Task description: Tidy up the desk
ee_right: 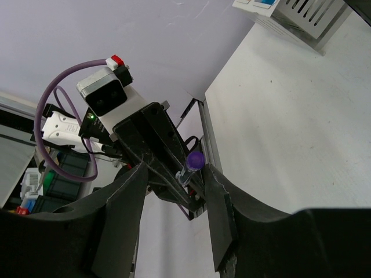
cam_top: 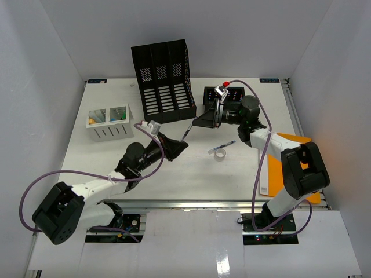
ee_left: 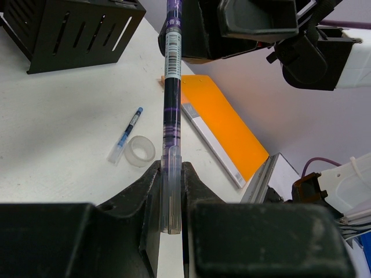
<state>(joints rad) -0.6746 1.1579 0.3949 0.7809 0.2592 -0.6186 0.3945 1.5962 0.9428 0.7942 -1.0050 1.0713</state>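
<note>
— While my left gripper is clamped tight on the clear end of the purple pen, is the handover lined up?

— Nearly. I see the pen tilted up above the white desk, which spreads beneath both arms, and its purple far end sits inside my right gripper. That claw stands part open, touching nothing.

— How do I finish well?

— I judge: centre that end, close the right jaws squarely, and release left only once the grip is firm. Otherwise it may drop by the tape roll and blue pen.
</note>
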